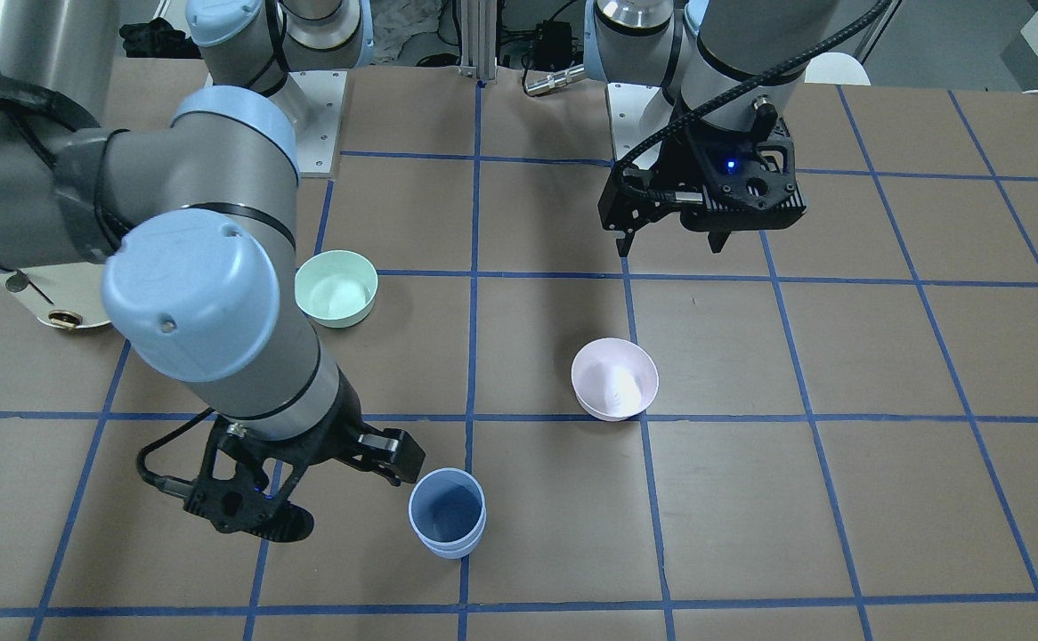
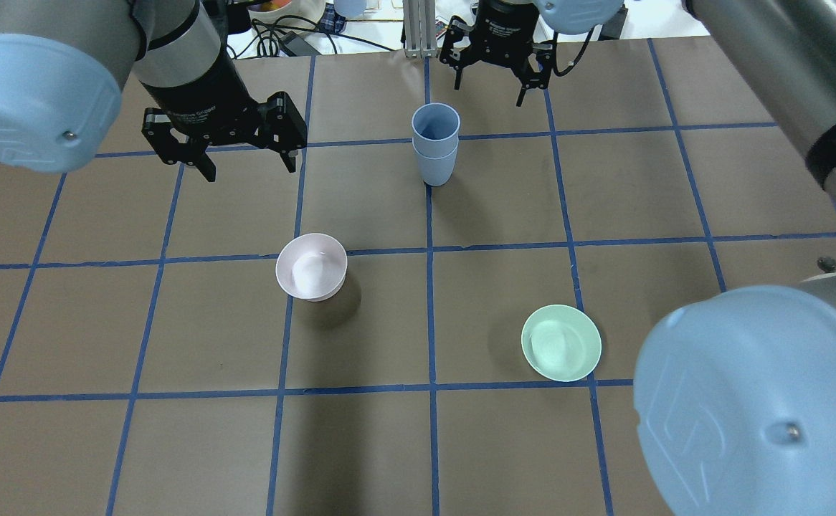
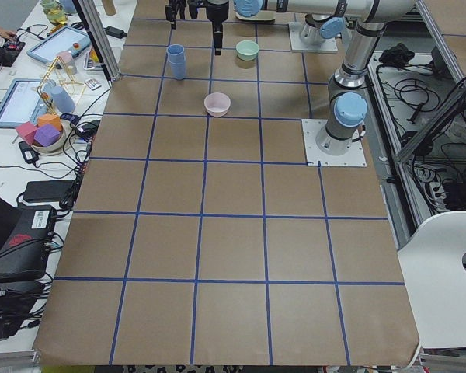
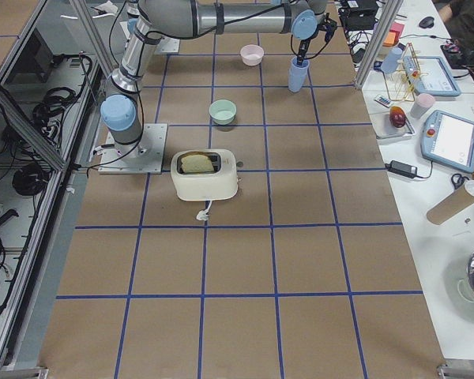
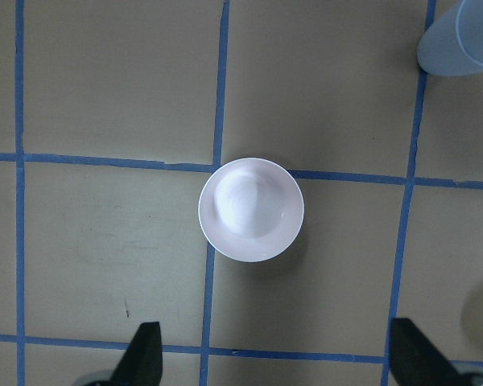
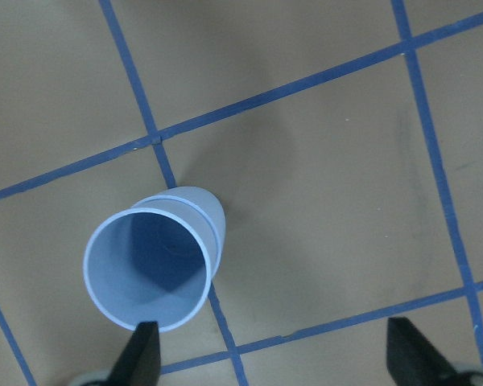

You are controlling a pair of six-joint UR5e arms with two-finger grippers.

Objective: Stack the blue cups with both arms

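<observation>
The two blue cups [image 2: 434, 152] stand nested one inside the other, upright on a blue tape line at the table's far middle; they also show in the front view [image 1: 448, 514] and in the right wrist view [image 6: 153, 267]. My right gripper [image 2: 490, 89] is open and empty, above and just beside the stack [image 1: 341, 494], not touching it. My left gripper [image 2: 249, 170] is open and empty, hovering to the left of the cups [image 1: 670, 245], with the pale pink bowl [image 5: 251, 209] below it.
The pale pink bowl [image 2: 311, 266] sits left of centre. The mint-green bowl [image 2: 561, 342] sits at the near right. A white toaster [image 4: 205, 174] stands further along the table on my right. Blue tape lines grid the brown tabletop.
</observation>
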